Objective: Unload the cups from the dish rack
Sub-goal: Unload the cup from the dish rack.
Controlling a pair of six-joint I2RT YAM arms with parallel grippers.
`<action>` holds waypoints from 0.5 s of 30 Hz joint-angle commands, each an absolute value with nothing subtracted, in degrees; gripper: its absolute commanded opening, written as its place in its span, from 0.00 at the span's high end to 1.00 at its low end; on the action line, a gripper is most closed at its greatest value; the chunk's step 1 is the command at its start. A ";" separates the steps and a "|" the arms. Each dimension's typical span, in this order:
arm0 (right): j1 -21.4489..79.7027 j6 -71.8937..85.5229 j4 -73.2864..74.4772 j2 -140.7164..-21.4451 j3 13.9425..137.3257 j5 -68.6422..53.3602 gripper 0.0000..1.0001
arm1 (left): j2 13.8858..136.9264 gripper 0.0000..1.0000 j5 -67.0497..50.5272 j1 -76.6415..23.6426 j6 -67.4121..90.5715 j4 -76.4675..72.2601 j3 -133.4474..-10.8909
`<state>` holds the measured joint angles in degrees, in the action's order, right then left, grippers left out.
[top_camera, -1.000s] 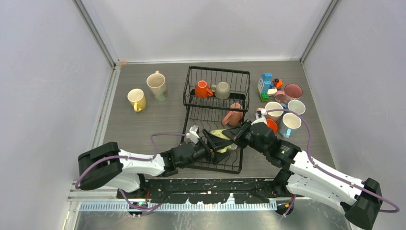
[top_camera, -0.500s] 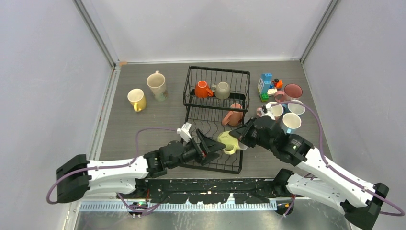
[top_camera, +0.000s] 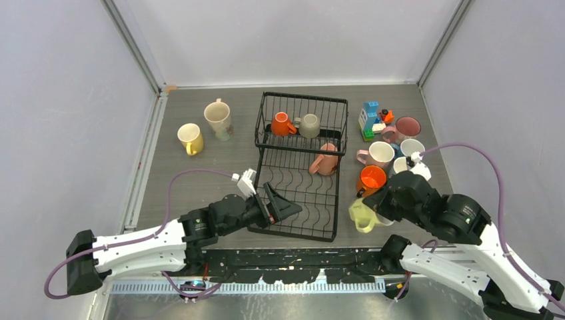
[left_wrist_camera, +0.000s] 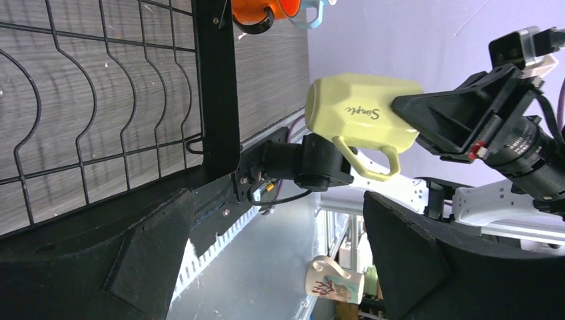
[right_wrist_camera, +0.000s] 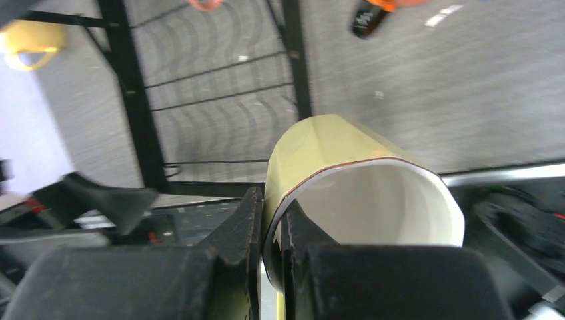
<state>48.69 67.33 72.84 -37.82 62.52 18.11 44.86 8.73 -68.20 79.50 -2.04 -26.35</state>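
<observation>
Right wrist view: pinching the rim of the pale green mug [right_wrist_camera: 346,153] with the right gripper [right_wrist_camera: 272,227], one finger inside the mouth, one outside, closed hard on the wall. Holding it tilted, mouth toward the lens, up in the air off the near right corner of the dish rack [top_camera: 298,200]. Was down over the rack's flat tray a second ago; now out past the rack's right edge and free of the wires! Caught from the left wrist as well, handle and lettering showing, beyond the rack's corner.

Over to the left gripper [left_wrist_camera: 276,220]: gaping wide, nothing between the fingers, hanging over the near left part of the rack's tray. Sat closer to the mug a second ago, and narrower; pulled back toward the rack's left edge since, and spread right out.

Still in the rack: orange mug [top_camera: 282,125] and grey-beige mug [top_camera: 308,125] side by side in the tall basket at the far end, pink mug [top_camera: 324,161] on its side where basket meets tray. Unmoved, all three.

Left of the rack: yellow mug [top_camera: 190,138] and cream mug [top_camera: 218,117], upright. Right of the rack: a cluster of mugs, the other orange mug [top_camera: 371,179] nearest the carried one, toy-block figure [top_camera: 370,120] at the far end.
</observation>
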 commanded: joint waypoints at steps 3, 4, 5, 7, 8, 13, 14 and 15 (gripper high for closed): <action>48.87 69.46 82.85 -38.38 60.95 25.26 0.99 | 44.66 0.00 9.20 -68.02 74.45 2.37 -30.54; 48.87 69.63 83.06 -38.52 60.30 26.16 1.00 | 44.85 0.00 9.08 -67.97 74.30 2.32 -30.66; 48.87 69.81 83.39 -38.80 59.71 27.25 1.00 | 45.06 0.00 8.94 -68.02 74.28 2.37 -30.63; 48.86 70.01 83.72 -39.79 59.06 29.26 1.00 | 45.39 0.00 8.65 -67.95 74.40 2.31 -30.60; 48.84 70.00 83.88 -40.48 58.88 30.20 0.99 | 45.43 0.00 8.50 -68.00 74.48 2.29 -30.52; 47.44 69.37 84.00 -44.17 58.43 33.92 1.00 | 45.19 0.00 8.61 -68.00 74.84 2.42 -29.95; 46.91 69.05 83.45 -44.68 57.98 33.88 0.99 | 45.10 0.00 8.61 -67.95 74.84 2.39 -29.92; 46.02 68.41 82.78 -45.12 57.67 33.27 0.99 | 45.16 0.00 8.66 -67.94 74.90 2.36 -29.81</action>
<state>47.75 68.20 85.25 -43.72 57.78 28.16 45.47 8.73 -68.18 75.96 2.35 -28.38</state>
